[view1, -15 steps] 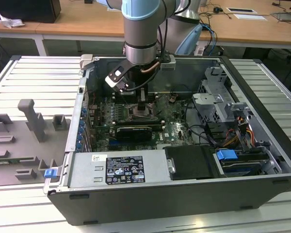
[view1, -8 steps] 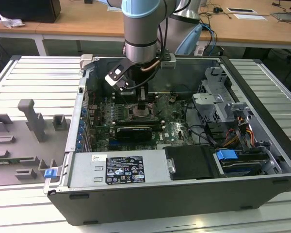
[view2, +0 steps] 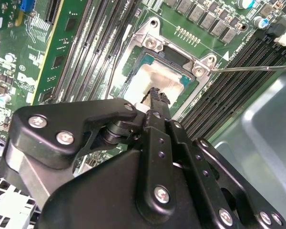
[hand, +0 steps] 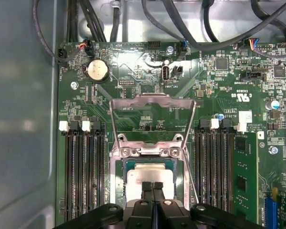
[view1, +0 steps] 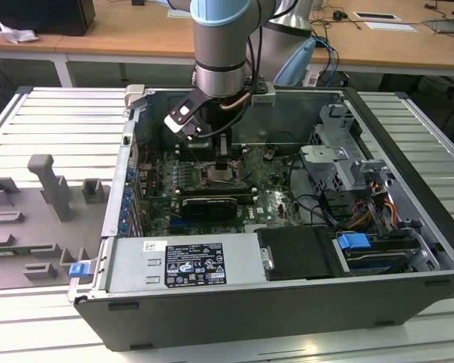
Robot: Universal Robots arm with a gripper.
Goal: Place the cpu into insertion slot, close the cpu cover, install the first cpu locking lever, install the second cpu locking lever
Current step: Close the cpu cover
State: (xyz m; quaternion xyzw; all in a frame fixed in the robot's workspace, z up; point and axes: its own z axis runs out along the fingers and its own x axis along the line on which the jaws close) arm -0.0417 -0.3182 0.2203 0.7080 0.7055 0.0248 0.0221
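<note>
The cpu lies flat in the insertion slot, its pale metal top facing up; in the second wrist view the cpu sits inside the dark socket frame. The cpu cover stands swung open beyond the socket, its square cut-out showing the board behind. My gripper is shut, fingertips together at the near edge of the chip with nothing between them. In the exterior view the gripper hangs straight down over the socket inside the computer case. A thin wire lever sticks out beside the socket, unlatched.
Black memory slots flank the socket on both sides. A coin battery and cables lie beyond the cover. A long black card, drive cage and power supply crowd the case. Grey fixtures stand at the exterior view's left.
</note>
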